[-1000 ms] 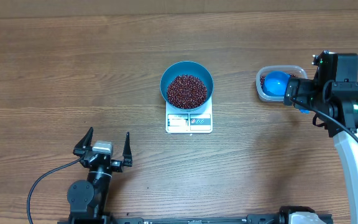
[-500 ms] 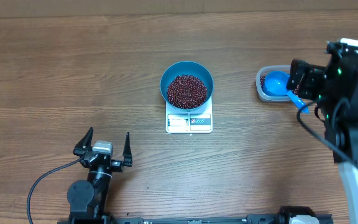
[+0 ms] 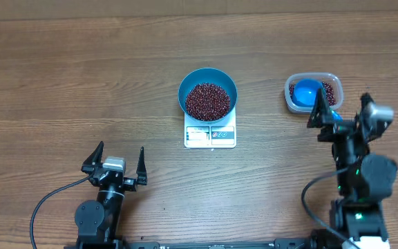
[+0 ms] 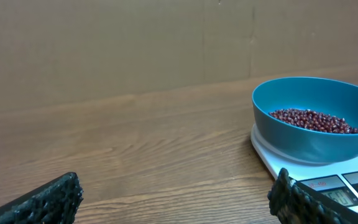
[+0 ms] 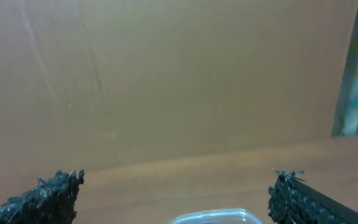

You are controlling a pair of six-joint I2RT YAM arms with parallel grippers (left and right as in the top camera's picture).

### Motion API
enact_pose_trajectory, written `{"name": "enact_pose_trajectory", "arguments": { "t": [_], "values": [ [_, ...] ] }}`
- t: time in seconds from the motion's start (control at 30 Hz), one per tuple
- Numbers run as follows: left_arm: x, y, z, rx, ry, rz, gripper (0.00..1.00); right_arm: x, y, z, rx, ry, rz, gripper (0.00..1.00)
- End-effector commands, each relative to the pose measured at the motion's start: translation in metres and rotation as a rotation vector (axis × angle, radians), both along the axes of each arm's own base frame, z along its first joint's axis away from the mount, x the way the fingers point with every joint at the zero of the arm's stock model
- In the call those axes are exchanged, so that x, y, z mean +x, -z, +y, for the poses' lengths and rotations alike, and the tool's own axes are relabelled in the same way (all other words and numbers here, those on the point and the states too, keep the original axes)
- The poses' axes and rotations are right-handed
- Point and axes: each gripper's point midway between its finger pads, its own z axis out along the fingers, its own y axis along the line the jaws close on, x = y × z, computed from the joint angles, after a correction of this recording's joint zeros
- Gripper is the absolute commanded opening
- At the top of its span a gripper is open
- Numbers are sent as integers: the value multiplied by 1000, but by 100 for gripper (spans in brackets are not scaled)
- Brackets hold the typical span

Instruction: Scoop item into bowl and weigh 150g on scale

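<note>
right gripper (image 3: 343, 100), wide and empty, has backed off the right-edge tub (image 3: 332, 78), scoop (image 3: 308, 90) left inside: scooping seems done.

scale (image 3: 210, 135) readout: too small to read | tub (image 5: 216, 218): cut off at bottom edge, right wrist view | scoop (image 3: 308, 90) handle: partly behind right fingers (image 3: 318, 111)

You have a wood-grain tabletop (image 3: 74, 76) in front of you, its brown boards running left to right under soft, even light. Past its far edge stands a plain tan wall (image 4: 117, 50) with faint vertical seams. A pale greenish upright strip (image 5: 353, 68) shows at the wall's right end.
</note>
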Motion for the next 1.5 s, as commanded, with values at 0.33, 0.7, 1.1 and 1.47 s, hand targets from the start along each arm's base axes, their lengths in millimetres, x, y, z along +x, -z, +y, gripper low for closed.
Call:
{"name": "enact_pose_trajectory", "arguments": {
  "t": [0.33, 0.7, 1.1, 1.47],
  "values": [
    [0, 0, 3, -5, -13, -3, 100, -56, 57, 5, -18, -20, -143, 100],
    [0, 0, 3, -5, -13, -3, 100, -56, 107, 5, -11, -24, 53, 100],
    [0, 0, 3, -5, -13, -3, 99, -57, 114, 5, -11, -25, 80, 100],
    [0, 0, 3, -5, -13, -3, 100, -57, 114, 14, -68, -74, 80, 100]
  ]
}}
